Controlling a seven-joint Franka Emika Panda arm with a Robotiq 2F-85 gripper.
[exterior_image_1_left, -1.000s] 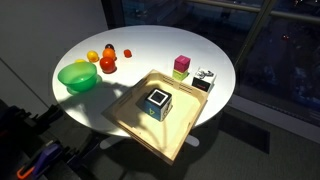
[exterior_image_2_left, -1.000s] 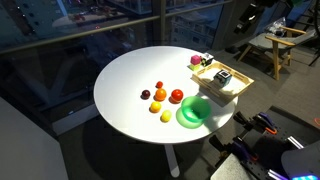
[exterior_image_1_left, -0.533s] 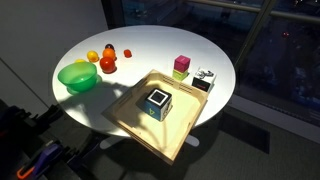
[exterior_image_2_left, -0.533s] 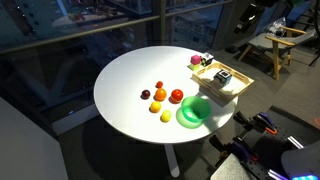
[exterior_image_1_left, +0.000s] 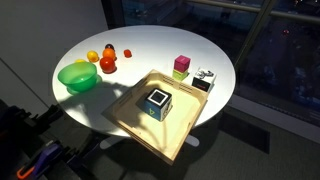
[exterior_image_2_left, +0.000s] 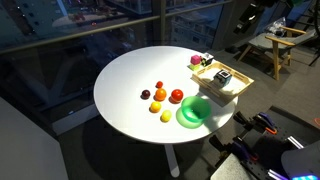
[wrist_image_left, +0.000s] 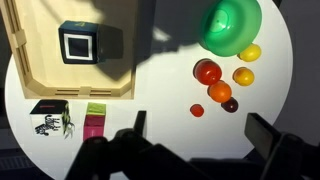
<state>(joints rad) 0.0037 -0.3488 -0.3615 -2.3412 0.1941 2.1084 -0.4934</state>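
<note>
In the wrist view the camera looked straight down on a round white table (wrist_image_left: 160, 95) from well above, so the arm was held high over it with the wrist pointing down. The gripper (wrist_image_left: 194, 135) came in from the bottom edge, its two dark fingers (wrist_image_left: 138, 128) spread wide apart with only bare tabletop between them, holding and touching nothing. Neither exterior view showed the arm over the table. Going from left to right in the wrist view, a shallow wooden tray (wrist_image_left: 35, 85) lay at the upper left, reaching past the top edge of the picture, with a dark cube with a white face (wrist_image_left: 78, 42) sitting inside it. Just below the tray's lower edge stood a black-and-white patterned block (wrist_image_left: 49, 116), and right beside it two small stacked blocks, a pink one on top of a green one. Further right, nearest the open jaws, lay a loose cluster of small fruits: a tiny red piece (wrist_image_left: 197, 110), a larger red one (wrist_image_left: 207, 72), an orange one (wrist_image_left: 220, 92), a dark one (wrist_image_left: 231, 104) and two yellow ones (wrist_image_left: 243, 76), all near one another. Above them sat a green bowl (wrist_image_left: 233, 24), with one yellow fruit just beside its rim. In both exterior views the same layout showed, with the tray (exterior_image_1_left: 128, 122) overhanging the table's edge and the bowl (exterior_image_2_left: 193, 112) near the rim.
</note>
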